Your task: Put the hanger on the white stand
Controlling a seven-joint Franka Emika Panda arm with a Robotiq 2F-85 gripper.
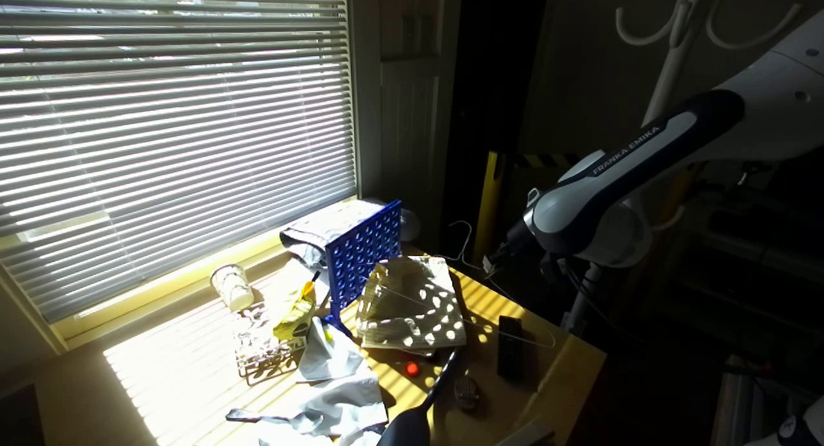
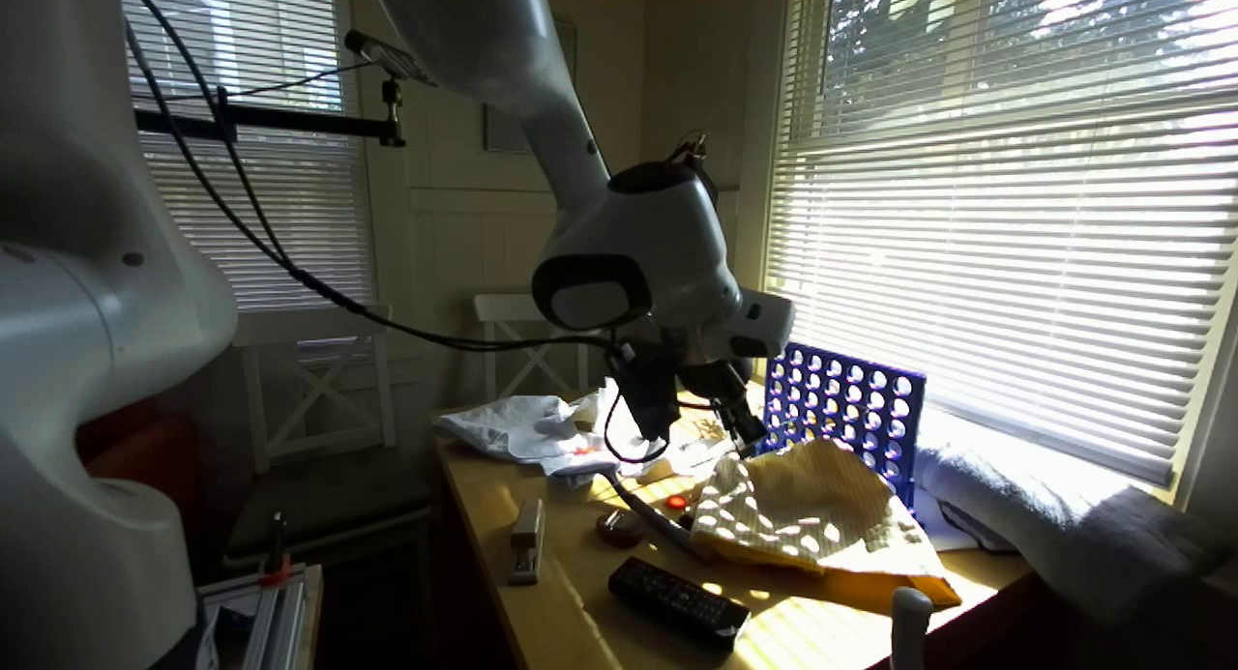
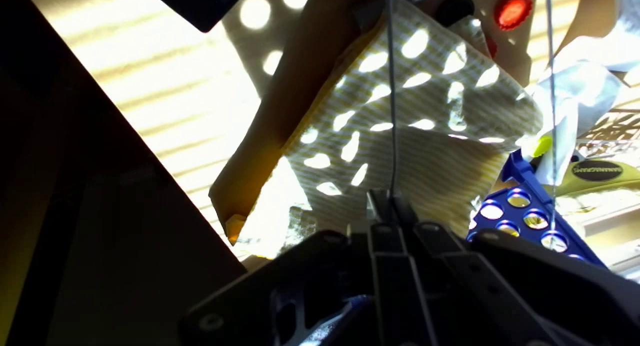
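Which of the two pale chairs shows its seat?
The chair farther left in an exterior view: its dark seat is visible, while the other chair has its seat out of sight.

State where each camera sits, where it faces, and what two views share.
An exterior view: high, angled down over the table; arm at picture right.
An exterior view: near the arm, facing windows across the table; arm, cables show.
Wrist view: behind the gripper, which shows; aimed past hanger at the table.
Both exterior views share arm and blue panel.
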